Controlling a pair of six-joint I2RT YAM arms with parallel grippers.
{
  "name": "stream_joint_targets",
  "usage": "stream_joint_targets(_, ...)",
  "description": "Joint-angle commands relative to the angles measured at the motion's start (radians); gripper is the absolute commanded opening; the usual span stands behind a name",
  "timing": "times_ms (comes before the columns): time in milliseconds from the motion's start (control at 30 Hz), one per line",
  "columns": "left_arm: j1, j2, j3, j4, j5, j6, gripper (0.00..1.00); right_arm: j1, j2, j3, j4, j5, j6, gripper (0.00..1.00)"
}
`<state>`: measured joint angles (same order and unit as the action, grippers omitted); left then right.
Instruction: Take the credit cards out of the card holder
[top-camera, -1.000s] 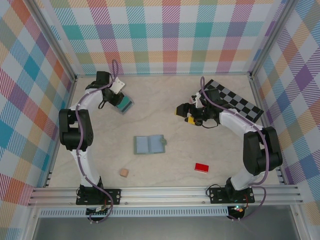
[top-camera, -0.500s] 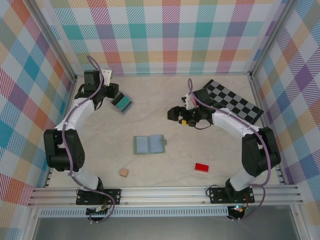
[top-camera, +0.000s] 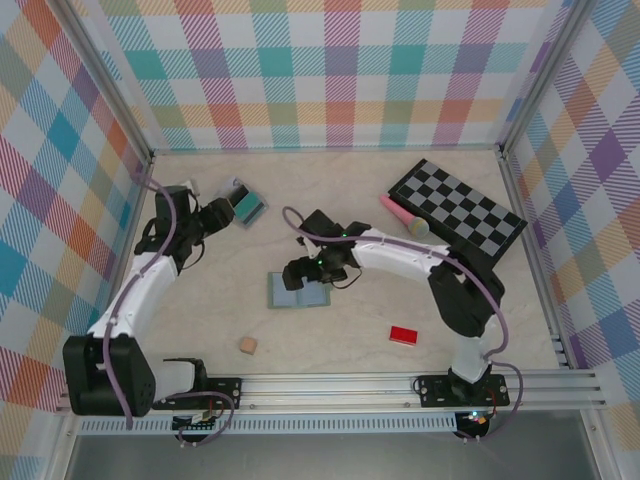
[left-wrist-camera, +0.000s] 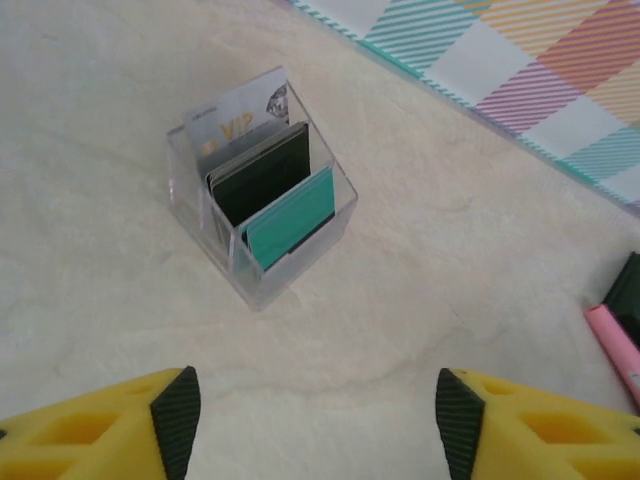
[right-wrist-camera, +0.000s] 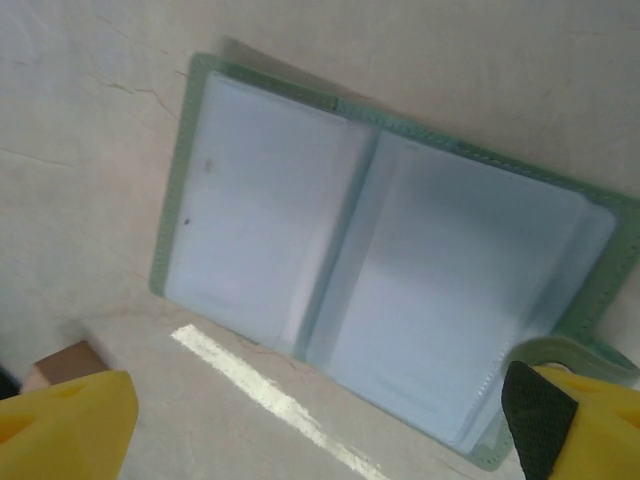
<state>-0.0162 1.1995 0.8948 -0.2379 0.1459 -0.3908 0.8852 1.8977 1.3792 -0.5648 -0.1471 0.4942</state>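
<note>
The card holder (top-camera: 298, 290) lies open and flat mid-table, a pale blue bifold with a green rim (right-wrist-camera: 190, 170) and a clasp tab at its right edge. My right gripper (top-camera: 303, 272) hovers just over it, jaws open and empty (right-wrist-camera: 325, 410), one fingertip (right-wrist-camera: 535, 410) by the tab. The credit cards stand in a clear slotted box (top-camera: 245, 205): a teal card (left-wrist-camera: 290, 215), a dark grey card (left-wrist-camera: 262, 178) and a silver one (left-wrist-camera: 235, 118). My left gripper (top-camera: 220, 213) sits just left of that box, open and empty (left-wrist-camera: 310, 420).
A black-and-grey checkered board (top-camera: 457, 210) lies back right with a pink marker (top-camera: 403, 215) beside it. A red block (top-camera: 403, 335) and a wooden cube (top-camera: 247, 345) sit near the front. Checked walls close in the left, back and right sides.
My left gripper has opened and drawn back from the clear box, leaving the teal card in it. My right arm has swung left and forward, from the checkered board to over the open card holder.
</note>
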Motion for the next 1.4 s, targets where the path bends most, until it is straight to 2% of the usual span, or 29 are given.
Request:
stream_joint_targets(0,0.010,-0.050,-0.016,-0.167,0.024,-0.120,0.89,0.038,0.056,0.082,-0.087,0.107,0.044,0.95)
stream_joint_targets(33,0.010,-0.048,-0.003,-0.222,0.034,-0.126,0.90,0.042,0.072,0.094,-0.088,0.105,0.059,0.95)
stream_joint_targets(133,0.010,-0.028,-0.001,-0.288,0.156,-0.139,0.90,0.043,0.101,0.107,-0.086,0.098,0.102,0.93)
stream_joint_targets(267,0.001,0.027,-0.046,-0.247,0.359,-0.192,0.82,0.042,0.133,0.117,-0.088,0.098,0.142,0.90)
stream_joint_targets(333,-0.022,0.046,-0.076,-0.209,0.396,-0.215,0.79,0.042,0.150,0.125,-0.102,0.108,0.161,0.87)
stream_joint_targets(500,-0.134,0.087,-0.128,-0.157,0.381,-0.218,0.70,0.041,0.164,0.123,-0.115,0.126,0.180,0.84)
stream_joint_targets(600,-0.182,0.118,-0.155,-0.139,0.351,-0.224,0.59,0.040,0.168,0.118,-0.118,0.126,0.179,0.80)
stream_joint_targets(733,-0.228,0.162,-0.175,-0.101,0.364,-0.235,0.38,0.035,0.170,0.103,-0.114,0.129,0.182,0.75)
stream_joint_targets(800,-0.242,0.183,-0.168,-0.114,0.339,-0.232,0.32,0.031,0.172,0.097,-0.109,0.121,0.181,0.72)
stream_joint_targets(1033,-0.266,0.259,-0.156,-0.125,0.291,-0.227,0.30,0.028,0.174,0.087,-0.093,0.100,0.175,0.69)
stream_joint_targets(1167,-0.293,0.316,-0.132,-0.129,0.304,-0.211,0.30,0.026,0.179,0.084,-0.089,0.092,0.171,0.68)
stream_joint_targets(1333,-0.314,0.355,-0.114,-0.115,0.322,-0.210,0.25,0.023,0.184,0.080,-0.083,0.082,0.168,0.65)
stream_joint_targets(1367,-0.317,0.361,-0.111,-0.117,0.323,-0.210,0.20,0.023,0.185,0.080,-0.081,0.078,0.168,0.63)
